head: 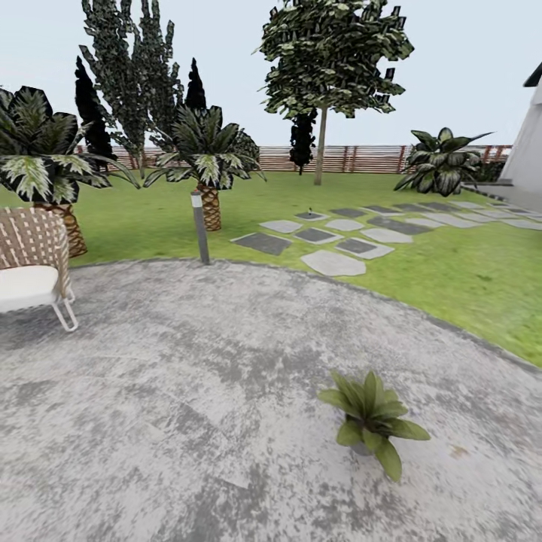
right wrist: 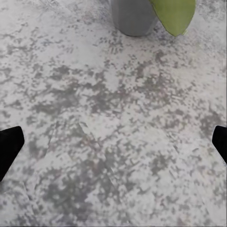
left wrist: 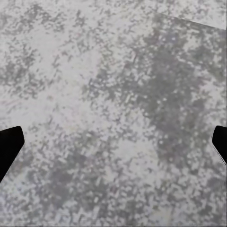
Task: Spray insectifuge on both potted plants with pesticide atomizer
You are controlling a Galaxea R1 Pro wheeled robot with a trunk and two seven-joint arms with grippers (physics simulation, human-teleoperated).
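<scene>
**Ana:** Nearest the head camera, what do you have?

**Ben:** Grey mottled stone patio (head: 188, 391) across the whole lower half of the frame. On it, lower right, sits one potted plant (head: 371, 418), a low rosette of broad pointed green leaves with its small grey pot just visible under them.

**Ana:** And further back?

**Ben:** A woven chair (head: 31, 263) with a white cushion stands at the left edge on the patio. A grey bollard lamp (head: 200, 227) stands at the patio's far rim, left of centre. Behind it is the lawn (head: 452, 271), with stepping stones (head: 331, 239) running toward the upper right. A tiny dark upright thing (head: 309, 211) stands on one far stone; it is too small to tell whether that is the pesticide atomizer. Two palms (head: 203, 162) rise at the left, a tall tree (head: 331, 53) at top centre, a striped leafy plant (head: 440, 162) at the right, and a brown slatted fence (head: 361, 158) runs along the back.

**Ana:** Left wrist view?

**Ben:** Mottled stone, and the left end effector (left wrist: 113, 144) with its dark fingertips (left wrist: 8, 146) at the two side edges of the frame, spread wide, nothing between them.

**Ana:** Right wrist view?

**Ben:** The right end effector (right wrist: 113, 144) is likewise spread wide and empty over the stone. At the top of that frame are a grey pot (right wrist: 132, 16) and one green leaf (right wrist: 172, 14) hanging over it, well apart from the fingertips.
</scene>
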